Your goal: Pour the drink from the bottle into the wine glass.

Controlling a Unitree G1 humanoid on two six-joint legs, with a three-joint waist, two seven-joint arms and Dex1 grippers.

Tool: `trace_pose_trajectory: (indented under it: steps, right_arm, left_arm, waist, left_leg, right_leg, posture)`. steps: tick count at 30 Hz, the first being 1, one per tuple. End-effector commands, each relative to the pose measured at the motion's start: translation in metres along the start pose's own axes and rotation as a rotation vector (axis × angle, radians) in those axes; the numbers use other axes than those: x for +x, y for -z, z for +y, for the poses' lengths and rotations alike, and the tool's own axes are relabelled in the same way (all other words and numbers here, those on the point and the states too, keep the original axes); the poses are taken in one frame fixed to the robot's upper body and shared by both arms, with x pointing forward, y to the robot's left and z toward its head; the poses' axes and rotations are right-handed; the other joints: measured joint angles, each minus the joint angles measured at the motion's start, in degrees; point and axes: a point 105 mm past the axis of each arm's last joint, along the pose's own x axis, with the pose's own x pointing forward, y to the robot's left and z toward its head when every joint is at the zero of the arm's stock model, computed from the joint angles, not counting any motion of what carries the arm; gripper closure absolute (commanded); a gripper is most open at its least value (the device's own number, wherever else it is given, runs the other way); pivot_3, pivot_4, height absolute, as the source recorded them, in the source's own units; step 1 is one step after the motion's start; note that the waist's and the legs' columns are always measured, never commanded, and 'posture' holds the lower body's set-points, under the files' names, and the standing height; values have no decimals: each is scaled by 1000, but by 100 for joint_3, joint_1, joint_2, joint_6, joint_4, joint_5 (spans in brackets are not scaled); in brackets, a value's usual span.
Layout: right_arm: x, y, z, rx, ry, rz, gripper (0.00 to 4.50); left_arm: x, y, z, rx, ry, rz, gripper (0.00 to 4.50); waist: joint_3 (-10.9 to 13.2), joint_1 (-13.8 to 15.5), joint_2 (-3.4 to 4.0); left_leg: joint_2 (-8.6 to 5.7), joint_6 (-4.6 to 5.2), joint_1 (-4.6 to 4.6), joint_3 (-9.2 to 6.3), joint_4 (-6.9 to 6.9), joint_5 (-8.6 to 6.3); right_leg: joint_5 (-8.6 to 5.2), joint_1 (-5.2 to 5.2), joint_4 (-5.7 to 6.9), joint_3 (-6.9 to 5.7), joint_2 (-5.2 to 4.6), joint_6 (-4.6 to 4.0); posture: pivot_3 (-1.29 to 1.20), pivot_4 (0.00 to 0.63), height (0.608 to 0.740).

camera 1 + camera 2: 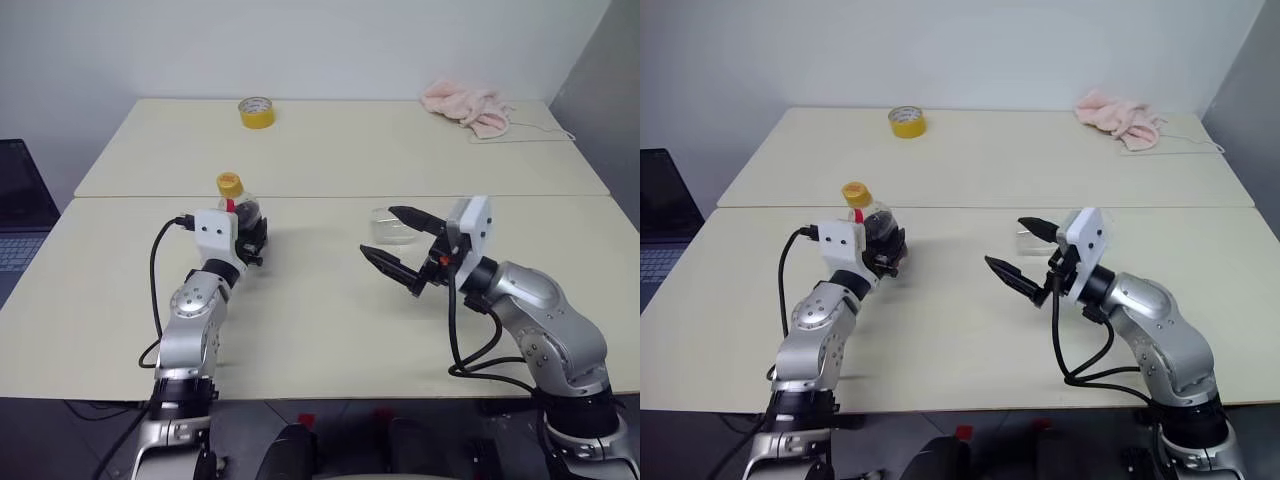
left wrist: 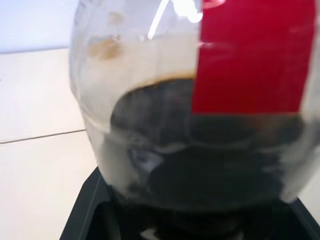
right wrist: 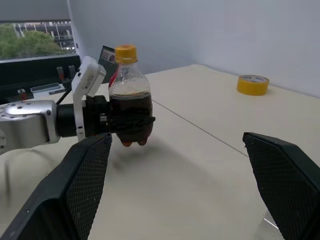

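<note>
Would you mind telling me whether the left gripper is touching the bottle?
Touching. In the right wrist view the left gripper has its jaws clamped around the lower body of the bottle, which hangs clear above the table.

One bottle [image 1: 236,203], one wine glass [image 1: 388,226], one yellow tape roll [image 1: 256,112], one pink cloth [image 1: 466,107], two tables [image 1: 330,320].

Wine glass [image 1: 392,226] mostly hidden behind right pincer [image 1: 398,248]; bottle [image 1: 240,205] partly hidden by left pincer [image 1: 250,238].

no readable text, labels or numbers
</note>
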Motion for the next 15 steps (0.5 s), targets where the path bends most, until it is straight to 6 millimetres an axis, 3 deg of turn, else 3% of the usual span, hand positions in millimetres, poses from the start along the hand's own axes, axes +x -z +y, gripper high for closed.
trace_pose_trajectory:
  steps: [1, 6, 15]
  right_arm:
    - [12, -10, 2, -5, 16, 0, 0]
    - [30, -12, 6, -6, 3, 13, 0]
    - [74, -27, 36, 2, -107, 11, 0]
  left_arm:
    - [-7, -19, -22, -2, 80, -57, 2452]
    - [-7, -17, -32, 3, 98, -47, 2462]
    - [-5, -19, -45, 124, 156, -61, 2533]
  waist:
    - [0, 0, 0]
    - [0, 0, 0]
    - [0, -16, 1]
  left_leg:
    - [1, 0, 0, 1, 0, 0]
    - [-2, 0, -2, 3, 3, 0]
    - [-1, 0, -5, 4, -4, 0]
  right_leg:
    - [0, -1, 0, 0, 2, 0]
    - [0, -1, 1, 1, 1, 0]
    - [0, -11, 1, 2, 0, -1]
  posture:
    - [0, 150, 740]
    - [0, 150, 740]
    - [0, 150, 740]
